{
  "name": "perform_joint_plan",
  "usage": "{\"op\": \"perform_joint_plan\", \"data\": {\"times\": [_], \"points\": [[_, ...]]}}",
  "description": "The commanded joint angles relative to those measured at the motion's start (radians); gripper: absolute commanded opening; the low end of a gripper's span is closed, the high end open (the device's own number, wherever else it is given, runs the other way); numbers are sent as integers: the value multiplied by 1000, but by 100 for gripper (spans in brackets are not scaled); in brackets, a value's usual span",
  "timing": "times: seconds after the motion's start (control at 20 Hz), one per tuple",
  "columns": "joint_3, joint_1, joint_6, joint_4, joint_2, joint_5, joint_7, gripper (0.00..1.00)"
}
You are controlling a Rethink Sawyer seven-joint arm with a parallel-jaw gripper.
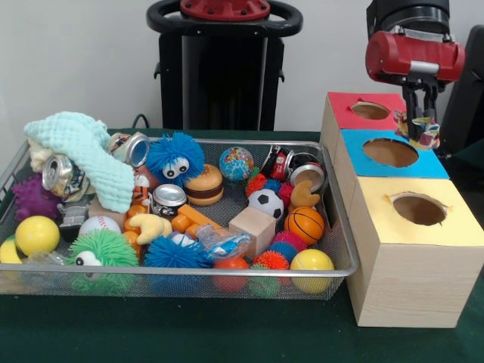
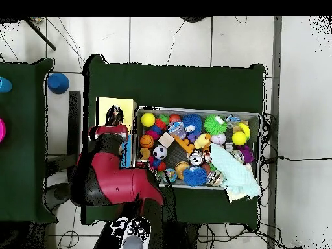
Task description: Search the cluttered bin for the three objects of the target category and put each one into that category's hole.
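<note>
My gripper (image 1: 420, 128) hangs over the right side of the row of boxes, above the yellow-topped box. It is shut on a small crumpled colourful wrapper (image 1: 423, 134). Each box top has a round hole; the blue one's hole (image 1: 389, 152) shows just left of the wrapper in the front view. The yellow-topped box (image 1: 454, 227) stands nearest. In the overhead view the gripper (image 2: 115, 117) shows over the yellow top (image 2: 126, 105), and the arm hides the other boxes. The wire bin (image 1: 174, 274) holds the clutter.
In the bin lie a mint knitted cloth (image 1: 91, 155), dented cans (image 1: 57, 172) (image 1: 168, 198), a blue fuzzy toy (image 1: 175, 157), a basketball (image 1: 305, 224), a soccer ball (image 1: 265, 203), a wooden cube (image 1: 253, 228) and another crumpled wrapper (image 1: 223, 242). The bin's right rim nearly touches the boxes.
</note>
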Motion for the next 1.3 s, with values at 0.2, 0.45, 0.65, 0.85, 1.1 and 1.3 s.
{"op": "perform_joint_plan", "data": {"times": [0.2,0.45,0.65,0.85,1.1,1.3], "points": [[1,-2,-102,50,56,46,209,0],[-2,-2,-133,57,60,47,208,0],[3,-12,-148,59,58,36,210,0],[2,-16,-171,63,57,31,211,0],[8,-25,-243,69,84,22,225,0],[18,-30,-276,74,100,25,234,0]]}}
